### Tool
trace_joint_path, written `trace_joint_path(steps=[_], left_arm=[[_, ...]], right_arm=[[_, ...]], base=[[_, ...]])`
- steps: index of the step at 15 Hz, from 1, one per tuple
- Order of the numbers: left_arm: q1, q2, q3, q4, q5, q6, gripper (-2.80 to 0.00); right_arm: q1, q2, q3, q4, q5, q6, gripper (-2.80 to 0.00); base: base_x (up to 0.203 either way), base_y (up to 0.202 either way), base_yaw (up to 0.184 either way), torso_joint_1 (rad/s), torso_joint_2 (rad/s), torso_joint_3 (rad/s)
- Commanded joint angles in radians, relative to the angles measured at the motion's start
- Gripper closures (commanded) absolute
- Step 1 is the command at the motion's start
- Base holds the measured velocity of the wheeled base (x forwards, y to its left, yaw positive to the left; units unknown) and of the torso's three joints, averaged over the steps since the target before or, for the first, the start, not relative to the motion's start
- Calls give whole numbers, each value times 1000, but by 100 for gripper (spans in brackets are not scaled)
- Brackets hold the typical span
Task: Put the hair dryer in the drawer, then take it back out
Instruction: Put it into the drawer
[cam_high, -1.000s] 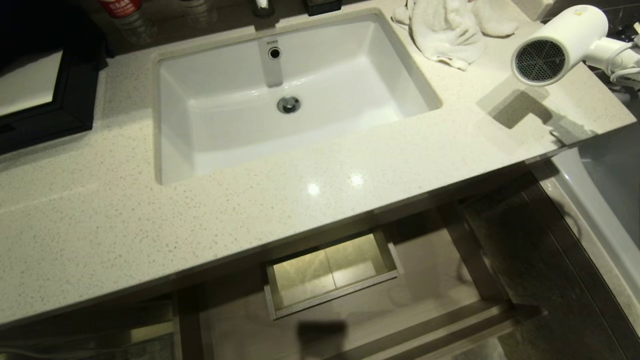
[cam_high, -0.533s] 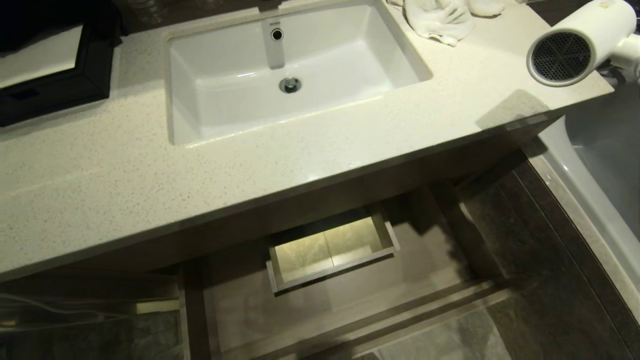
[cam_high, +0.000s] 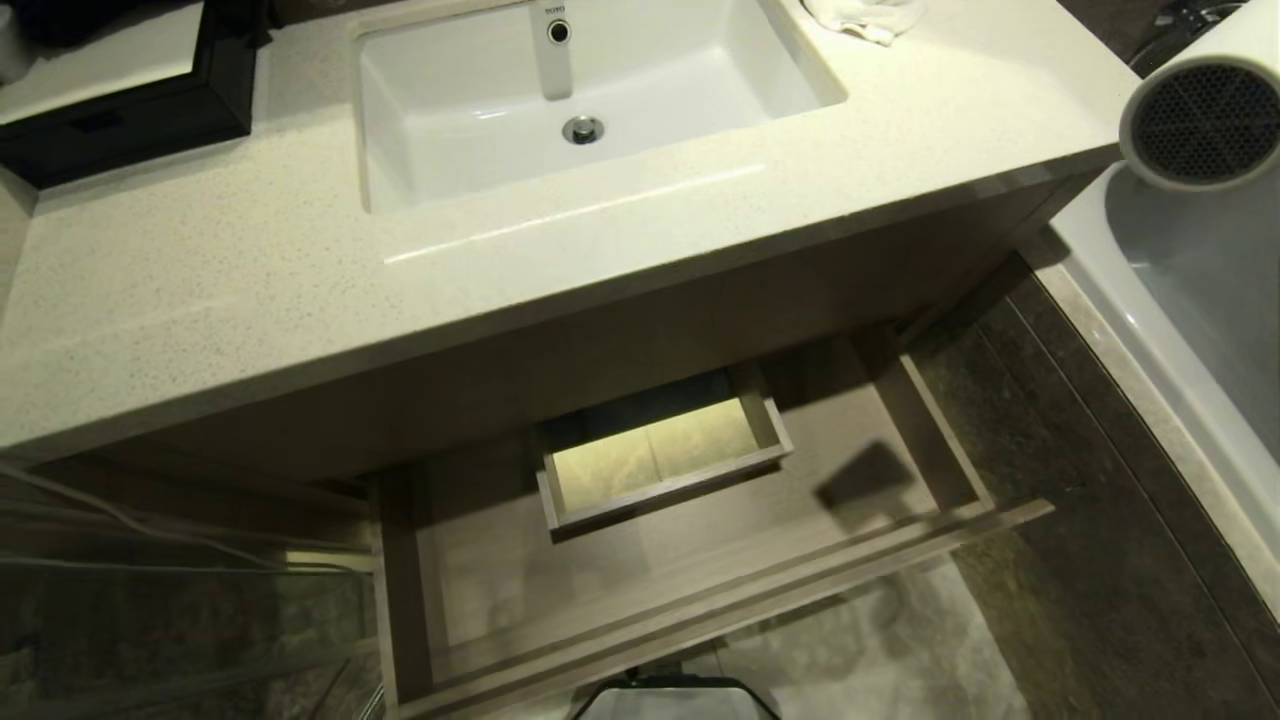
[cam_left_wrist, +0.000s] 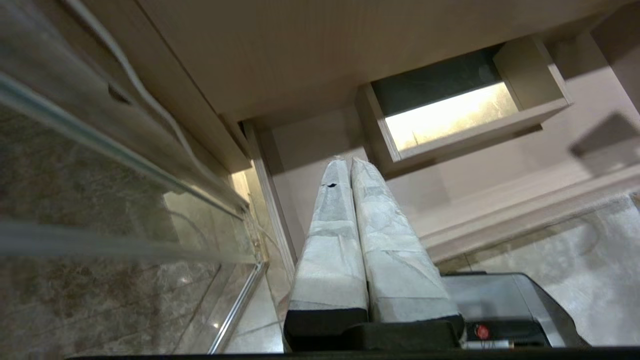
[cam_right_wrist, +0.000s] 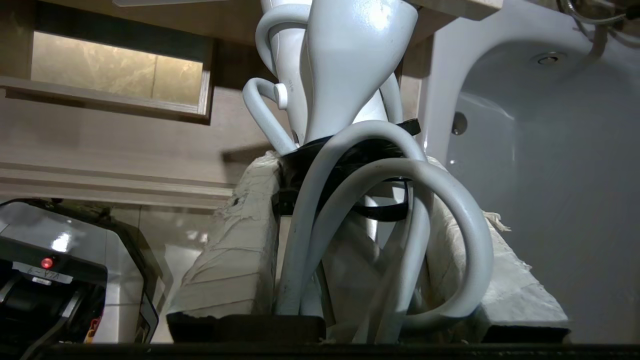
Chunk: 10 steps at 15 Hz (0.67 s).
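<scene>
Countertop (cam_high: 250, 290): pale speckled stone with the sink (cam_high: 480, 110) sunk into its middle; a corner of a white towel (cam_high: 865, 15) shows at the back edge, toward the right end.
Bathtub (cam_high: 1190, 300): white, just beyond the right end of the countertop.
Drawer (cam_high: 480, 590): pulled out below the counter's front edge, pale wood-grain, nothing lying in it; the rectangular cutout (cam_high: 655, 455) sits at the middle of its base, and a dark shadow falls near its right wall.
Hair dryer (cam_high: 1200, 115): in the air past the right end of the countertop, over the tub rim, grey grille facing the head camera; well apart from the drawer and above it.
Cord (cam_right_wrist: 400, 210): pale grey loops bundled with a black tie, hanging around the handle (cam_right_wrist: 350, 70).
Right gripper (cam_right_wrist: 360, 200): clamped on the dryer's handle, wrapped fingers (cam_right_wrist: 235, 240) on either side of it, cord loops bunched between them.
Left gripper (cam_left_wrist: 350, 172): parked low by the drawer's left front corner, fingers pressed together, holding nothing.
Progress: early. The drawer is open and the dryer is off the counter in a firm grip. Left to do, as I judge it: lower it into the drawer and let go.
</scene>
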<state>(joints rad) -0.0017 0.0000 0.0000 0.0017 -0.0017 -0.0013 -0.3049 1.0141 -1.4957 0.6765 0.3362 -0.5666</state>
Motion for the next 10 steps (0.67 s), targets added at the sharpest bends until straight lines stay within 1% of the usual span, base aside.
trace_joint_path(steps=[1,6,10], left_arm=[[0,0,1,0,0,0,0],[0,0,0,0,0,0,0],[0,0,0,0,0,0,0]], right_arm=[[0,-67,20,-6,1,-4,0],[-7,-132,65,-6,0,-3,0],[-14,-161,83,-5,-1,-3,0]], base=[[0,0,0,-281,32,-246],[0,0,0,-260,3,-268],[0,0,0,-231,-61,-289]])
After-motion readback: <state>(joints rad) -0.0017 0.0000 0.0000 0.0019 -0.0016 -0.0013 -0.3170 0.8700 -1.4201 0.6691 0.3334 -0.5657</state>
